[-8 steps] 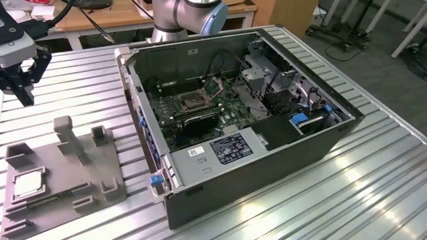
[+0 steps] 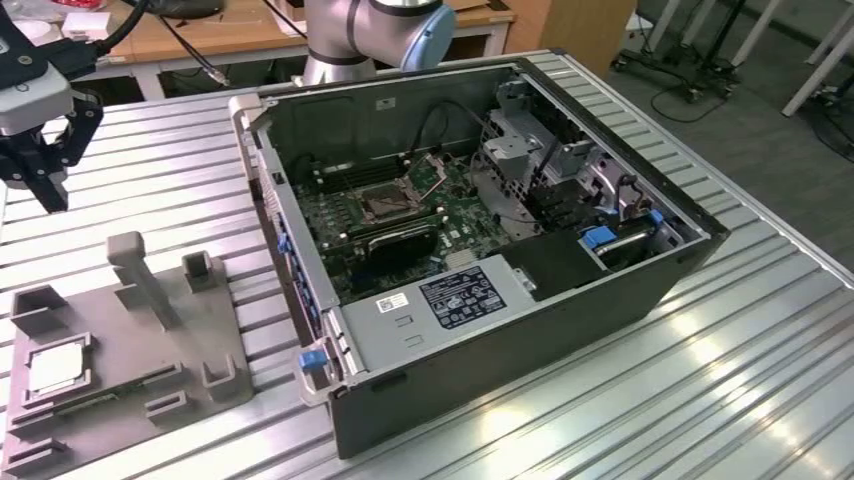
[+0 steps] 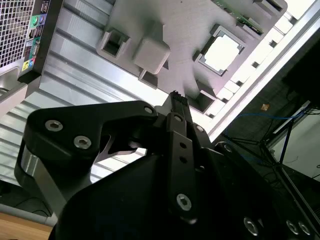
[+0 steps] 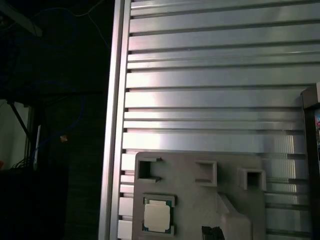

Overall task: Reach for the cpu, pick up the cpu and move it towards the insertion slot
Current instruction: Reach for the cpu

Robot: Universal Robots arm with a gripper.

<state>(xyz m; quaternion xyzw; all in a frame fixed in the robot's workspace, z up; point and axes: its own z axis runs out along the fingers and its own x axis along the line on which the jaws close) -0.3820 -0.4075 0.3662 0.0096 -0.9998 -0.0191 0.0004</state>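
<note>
Gripper (image 2: 48, 195), black, upper left of exterior view, empty, fully shut; pale silvery square cpu (image 2: 56, 368) straight below in frame, lower left, in grey tray (image 2: 130, 348).

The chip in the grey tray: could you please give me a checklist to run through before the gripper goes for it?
1. The chip lies flat in a tray recess: ok.
2. The chip's face is uncovered: ok.
3. The gripper is over the chip: not ok; it hangs apart from it.
4. The computer case is open above the socket: ok.
5. The socket is empty: ok.
</note>
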